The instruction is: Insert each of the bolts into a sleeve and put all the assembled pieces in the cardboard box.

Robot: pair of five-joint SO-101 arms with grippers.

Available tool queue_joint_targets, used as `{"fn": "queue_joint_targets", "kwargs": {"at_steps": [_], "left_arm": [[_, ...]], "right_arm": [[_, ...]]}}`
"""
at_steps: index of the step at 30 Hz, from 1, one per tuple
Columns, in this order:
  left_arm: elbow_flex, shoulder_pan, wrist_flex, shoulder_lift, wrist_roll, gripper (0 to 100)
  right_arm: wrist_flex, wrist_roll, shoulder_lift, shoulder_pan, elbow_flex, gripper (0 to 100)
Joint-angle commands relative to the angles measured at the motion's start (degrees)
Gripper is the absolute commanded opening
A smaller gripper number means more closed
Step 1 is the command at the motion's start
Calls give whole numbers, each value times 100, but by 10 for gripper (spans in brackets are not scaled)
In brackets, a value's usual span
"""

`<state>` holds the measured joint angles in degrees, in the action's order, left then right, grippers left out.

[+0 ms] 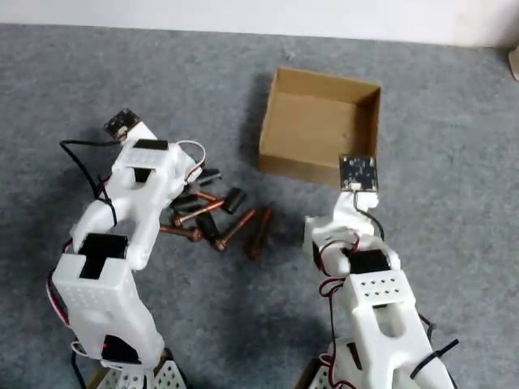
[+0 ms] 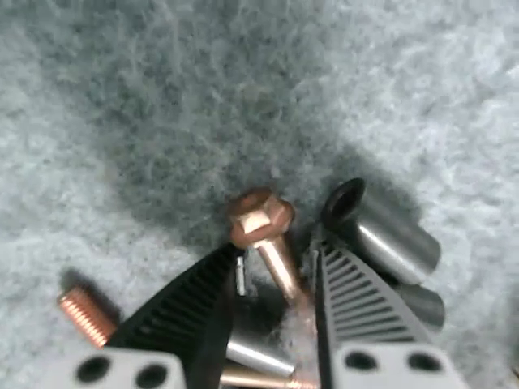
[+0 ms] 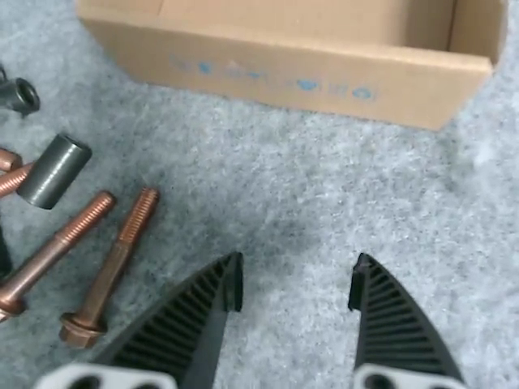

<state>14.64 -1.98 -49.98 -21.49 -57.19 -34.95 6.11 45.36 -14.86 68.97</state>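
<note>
Down in the pile, the left pincer has its jaws parted either side of a copper bolt. The bolt's hex head faces the camera and its lower shank blurs out, so I cannot tell if they touch. A sleeve lies just beside one finger. In the high view the left arm hides part of the pile. The right pincer hangs spread, holding nothing, over the worktop near the box, which is cut off at the top.
</note>
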Motion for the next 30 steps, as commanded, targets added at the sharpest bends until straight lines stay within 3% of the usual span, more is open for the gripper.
{"fn": "queue_joint_targets", "kwargs": {"at_steps": [1,9,13,22,30], "left_arm": [[-189,-207,-18,-75,-44,140],[-189,-303,9,-119,-44,128],[-198,-268,9,-92,-18,1],[-312,101,-35,-57,554,5],[-365,523,-1345,1341,1644,5]], "right_arm": [[154,62,31,22,-22,205],[154,62,31,22,-22,205],[154,62,31,22,-22,205],[154,62,31,22,-22,205],[154,62,22,22,-13,205]]}}
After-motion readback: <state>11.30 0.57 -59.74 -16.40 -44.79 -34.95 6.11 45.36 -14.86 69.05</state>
